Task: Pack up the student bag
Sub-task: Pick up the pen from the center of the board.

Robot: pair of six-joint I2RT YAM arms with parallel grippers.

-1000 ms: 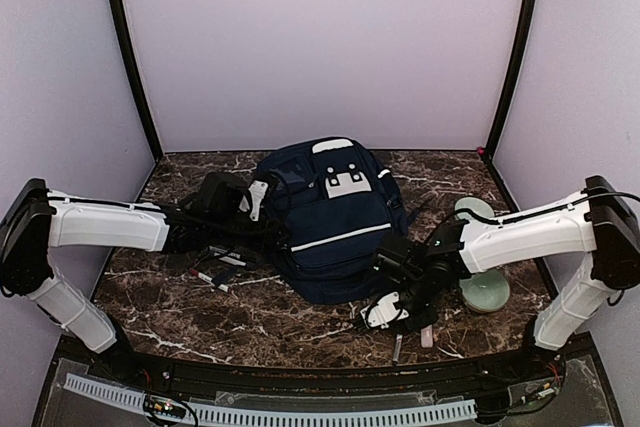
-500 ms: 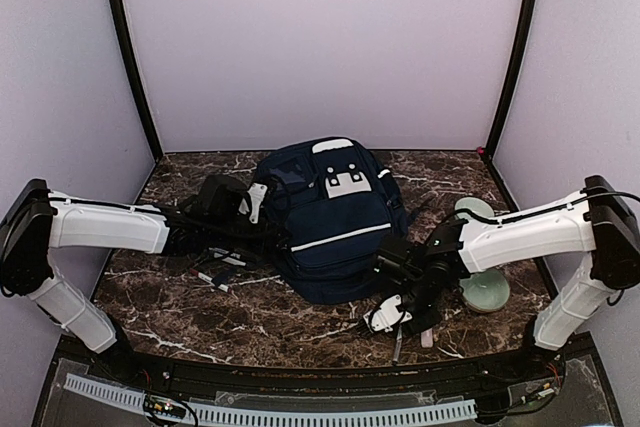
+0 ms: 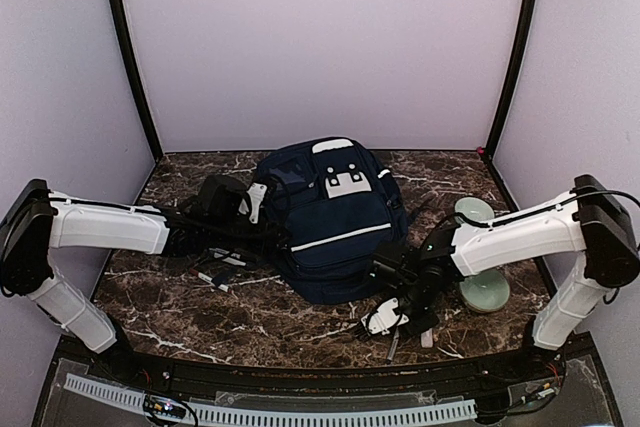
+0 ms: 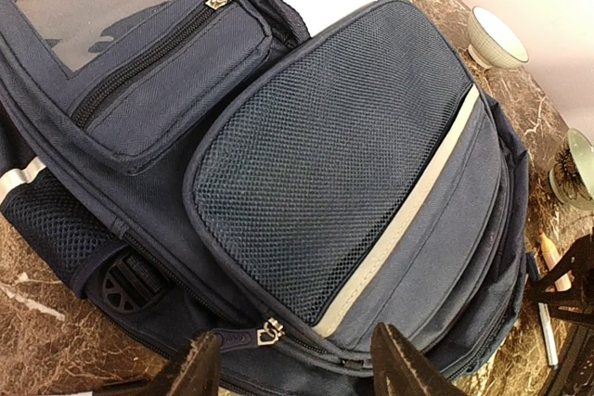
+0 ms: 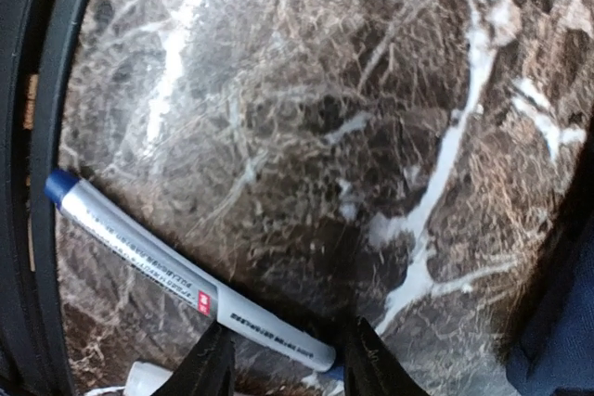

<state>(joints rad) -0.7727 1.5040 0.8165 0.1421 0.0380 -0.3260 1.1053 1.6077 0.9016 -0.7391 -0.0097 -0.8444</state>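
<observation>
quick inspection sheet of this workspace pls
surface: dark marble table, white veins
job's things: student bag lying front up, front pockets look zipped
clutter: marker near the front edge, green bowls at right, pens at left
grippers: left gripper jaws open over the bag's lower edge, empty; right gripper jaws apart astride the marker's end
cables: wires along the front rail
surroundings: plain lilac walls, black corner posts

The right gripper has been moved slightly toward the near edge of the dark marble table surface and a little leftward. Its jaws have been narrowed either side of one end of the grey, blue-capped marker pen, with a gap retained.
</observation>
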